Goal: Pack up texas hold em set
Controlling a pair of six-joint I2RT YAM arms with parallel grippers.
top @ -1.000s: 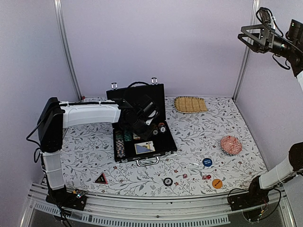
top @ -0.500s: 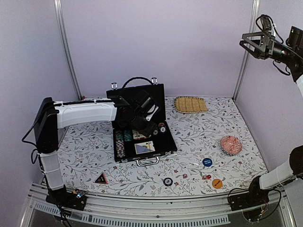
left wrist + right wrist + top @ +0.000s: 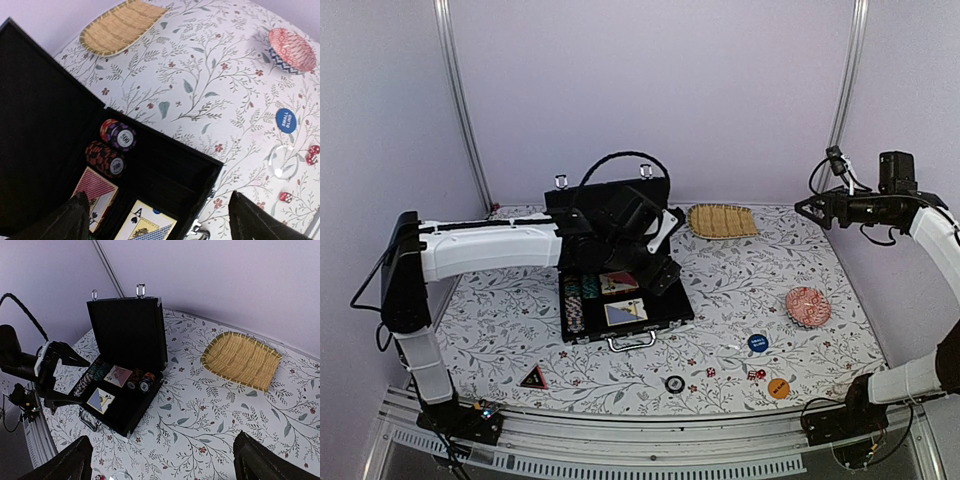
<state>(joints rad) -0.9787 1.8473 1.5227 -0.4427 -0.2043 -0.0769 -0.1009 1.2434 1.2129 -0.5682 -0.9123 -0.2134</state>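
The black briefcase [image 3: 665, 325] lies open on the table, lid upright, metal handle [image 3: 632, 342] toward me. Inside are chip rows [image 3: 574, 300], two card decks [image 3: 625, 313] and two short chip stacks [image 3: 119, 136]. My left gripper [image 3: 667, 252] hovers open over the case's right half, nothing between its fingers [image 3: 159, 200]. A blue disc [image 3: 757, 342], an orange disc [image 3: 778, 388], a dark-rimmed disc [image 3: 674, 383] and red dice [image 3: 756, 375] lie loose on the table's near right. My right gripper [image 3: 810, 210] hangs open high at the back right, looking down at the case [image 3: 125, 385].
A woven straw mat [image 3: 722, 220] lies at the back, right of the lid. A red patterned dish [image 3: 808, 306] stands on the right. A small dark triangular piece [image 3: 532, 378] lies near the front left. Side posts frame the back wall.
My left gripper has opened wide and shifted right and up over the case. The right arm has swung down from the top right corner to mid-height.
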